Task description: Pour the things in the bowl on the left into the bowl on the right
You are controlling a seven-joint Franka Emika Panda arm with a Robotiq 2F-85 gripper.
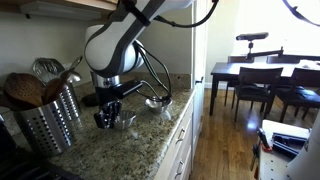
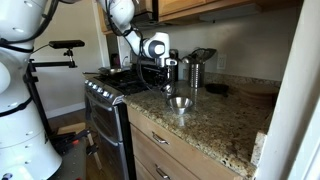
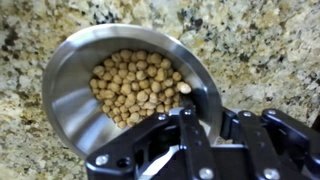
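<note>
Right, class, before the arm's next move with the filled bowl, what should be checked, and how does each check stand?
1. Pellets all inside the filled bowl: ok.
2. Gripper at that bowl's rim: ok.
3. Jaws closed on the rim: cannot tell.
4. Second bowl upright on the counter: ok.
5. Second bowl empty: ok.

White rounded arm (image 1: 110,45), black cables (image 1: 156,66), black claw (image 3: 213,116) with silver screws (image 3: 100,160).
</note>
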